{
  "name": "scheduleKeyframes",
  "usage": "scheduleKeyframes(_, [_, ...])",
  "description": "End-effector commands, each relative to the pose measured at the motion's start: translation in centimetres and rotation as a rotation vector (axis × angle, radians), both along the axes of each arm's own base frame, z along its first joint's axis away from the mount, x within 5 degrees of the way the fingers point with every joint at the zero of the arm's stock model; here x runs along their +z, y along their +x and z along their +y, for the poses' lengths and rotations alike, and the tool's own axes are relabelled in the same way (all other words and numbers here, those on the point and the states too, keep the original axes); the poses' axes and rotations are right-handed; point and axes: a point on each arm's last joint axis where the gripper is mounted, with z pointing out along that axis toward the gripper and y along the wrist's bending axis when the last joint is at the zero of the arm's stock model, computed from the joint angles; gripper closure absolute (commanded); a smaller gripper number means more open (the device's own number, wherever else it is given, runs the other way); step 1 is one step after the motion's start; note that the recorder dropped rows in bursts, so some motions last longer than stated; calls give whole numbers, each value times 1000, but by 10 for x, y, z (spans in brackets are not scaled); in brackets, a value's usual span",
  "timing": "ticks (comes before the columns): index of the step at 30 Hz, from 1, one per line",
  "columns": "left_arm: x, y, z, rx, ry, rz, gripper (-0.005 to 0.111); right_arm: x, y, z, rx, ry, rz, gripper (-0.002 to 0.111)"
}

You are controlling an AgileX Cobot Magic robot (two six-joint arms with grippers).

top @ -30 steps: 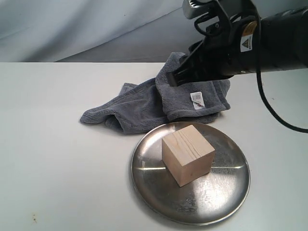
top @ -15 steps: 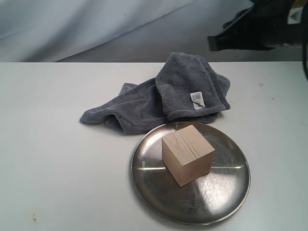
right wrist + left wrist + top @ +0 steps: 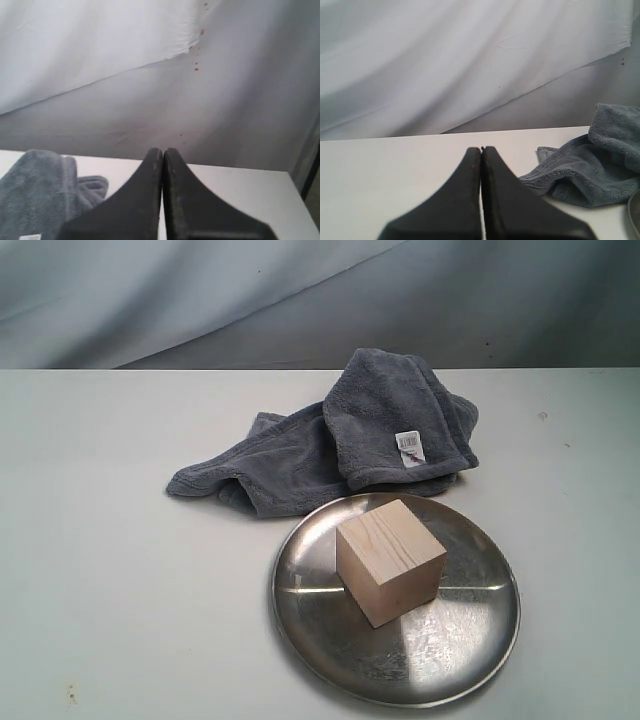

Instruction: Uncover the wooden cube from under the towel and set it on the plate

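The pale wooden cube (image 3: 391, 561) stands uncovered on the shiny silver plate (image 3: 470, 640) at the front right of the table. Just behind the plate lies the dark blue-grey towel (image 3: 340, 440), crumpled, its white label facing up. Neither arm shows in the exterior view. In the left wrist view my left gripper (image 3: 481, 148) is shut and empty above bare table, with the towel (image 3: 600, 165) off to one side and a sliver of the plate (image 3: 635, 215) at the frame edge. My right gripper (image 3: 163, 150) is shut and empty too, the towel (image 3: 35, 195) beside it.
A white table (image 3: 100, 570) carries everything. A pale draped cloth backdrop (image 3: 200, 290) closes off the far side. Small dark specks mark the table at the front left and far right.
The right arm, which hung over the towel a second ago, has drawn back up and to the right and left the exterior view. Cube, plate and towel have not moved.
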Motion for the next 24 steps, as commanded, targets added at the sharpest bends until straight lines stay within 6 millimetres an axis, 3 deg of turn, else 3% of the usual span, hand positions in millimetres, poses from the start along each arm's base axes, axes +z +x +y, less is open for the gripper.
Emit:
scheduleKeyframes(1, [0,0,0,3,-6,-10,107,6,-18,-15,-53,4,-80,108])
scheduleKeyframes(7, [0,0,0,3,-6,-10,107,7,-47,-16,-44,-18,-139,108])
scheduleKeyframes(14, [0,0,0,3,-6,-10,107,0,-98,-18,-39,-50,-246,108])
scheduleKeyframes(24, [0,0,0,3,-6,-10,107,-47,-150,-24,-63,-40,-261,108])
